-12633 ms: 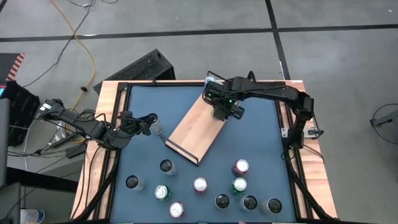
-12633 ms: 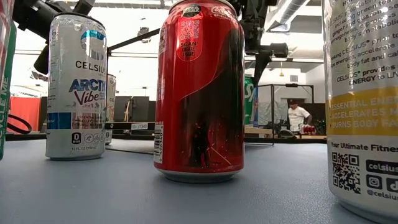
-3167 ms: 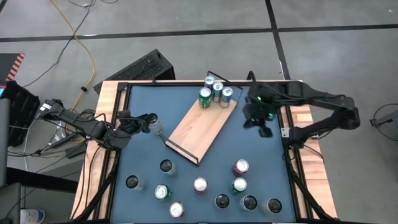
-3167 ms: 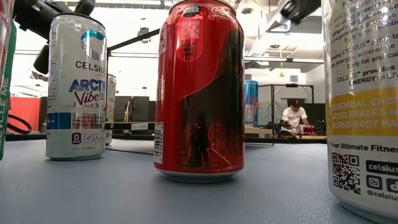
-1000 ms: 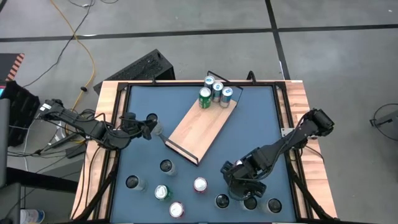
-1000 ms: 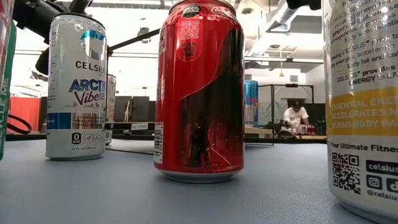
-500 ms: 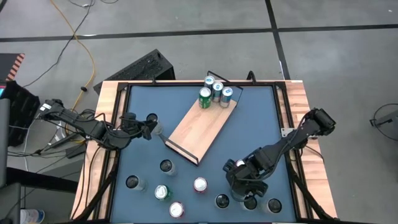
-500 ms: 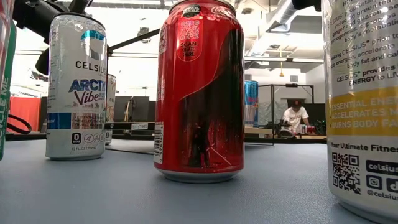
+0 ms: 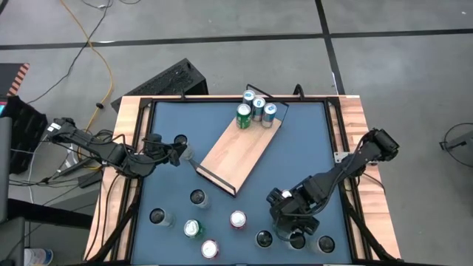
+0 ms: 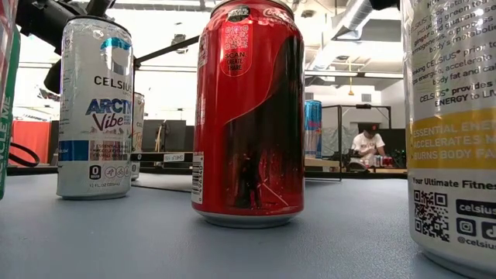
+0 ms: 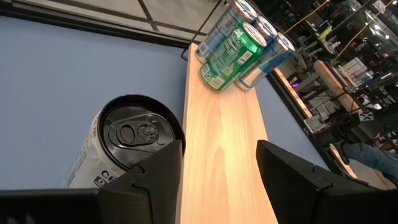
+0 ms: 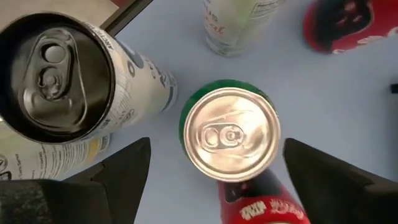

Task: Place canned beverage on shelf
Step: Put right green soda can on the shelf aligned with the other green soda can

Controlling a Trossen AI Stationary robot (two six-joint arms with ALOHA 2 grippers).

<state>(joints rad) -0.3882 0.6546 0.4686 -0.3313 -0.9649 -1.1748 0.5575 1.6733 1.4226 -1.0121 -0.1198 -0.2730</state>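
The shelf is a light-wood board lying slantwise in the middle of the blue table. Several cans stand on its far end, also seen in the left wrist view. My right gripper hangs open at the near right, pointing down. Its fingers stand on either side of a green can with a silver top, above it and apart from it. My left gripper waits open at the table's left edge, with a white can with a black top beside one finger. My left gripper has nothing between its fingers. The white can's rim shows right behind one finger, on its outer side. I cannot tell whether they touch. The can stands on the table.
Loose cans crowd the near half of the table: a white one with a black top and a red one close to the green can, others at the near left. In the low view a red can stands among white ones.
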